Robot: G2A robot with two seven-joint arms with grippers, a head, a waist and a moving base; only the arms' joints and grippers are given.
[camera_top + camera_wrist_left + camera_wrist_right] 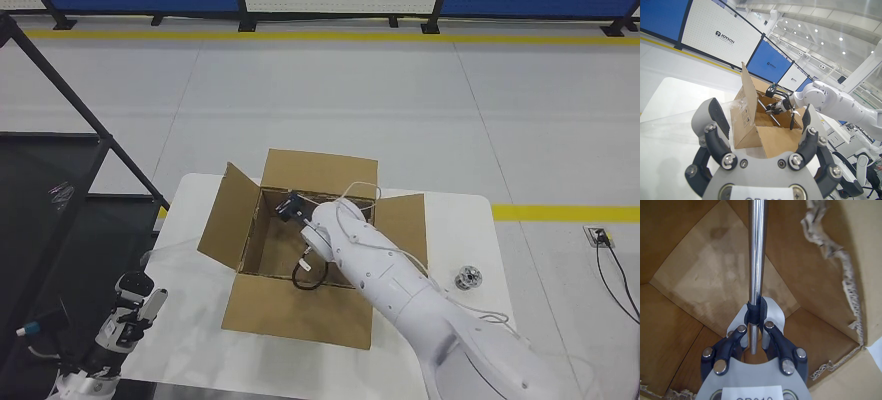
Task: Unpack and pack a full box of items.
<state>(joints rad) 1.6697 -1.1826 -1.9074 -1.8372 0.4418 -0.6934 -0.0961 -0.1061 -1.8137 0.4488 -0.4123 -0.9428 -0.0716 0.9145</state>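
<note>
- Two pads of the right gripper (755, 311) are clamped on a steel rod (756, 256), gripping it partway along. A good length runs past the fingers, down into the box.
- Between those fingers the rod's long axis runs crosswise to the gripper, and its length lies to both sides of the grip.
- Around and beneath the fingers is the inside of the cardboard box (829, 275), with bare floor below and a torn wall edge off to one side. From the left wrist view the rod (770, 113) slants across the box interior, neither flat nor upright.
- By my reading, the next move turns on that slant. Whether the rod is laid down or drawn out, its far end has to clear the walls, so the axis has to be steered along the box.
- Well apart from the box, the left gripper (762, 109) hangs with its fingers spread wide and nothing between them, so the right arm is plainly nearer.
- Beyond the box's right flap, a small round metal part (466, 277) sits on the table (460, 215).
</note>
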